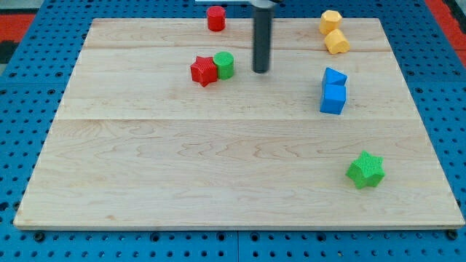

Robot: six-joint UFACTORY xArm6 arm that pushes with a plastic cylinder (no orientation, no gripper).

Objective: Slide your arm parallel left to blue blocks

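Observation:
Two blue blocks stand touching at the view's right: a blue cube (pixel 333 99) below and a blue angular block (pixel 334 77) just above it. My tip (pixel 261 70) is on the board well to the left of them, roughly level with the upper blue block. A green cylinder (pixel 224 65) and a red star (pixel 204 70) touch each other just left of my tip.
A red cylinder (pixel 215 17) stands near the top edge. Two yellow blocks (pixel 330 21) (pixel 336 42) sit at the top right, above the blue ones. A green star (pixel 365 169) lies at the lower right. The wooden board (pixel 145 167) rests on a blue pegboard.

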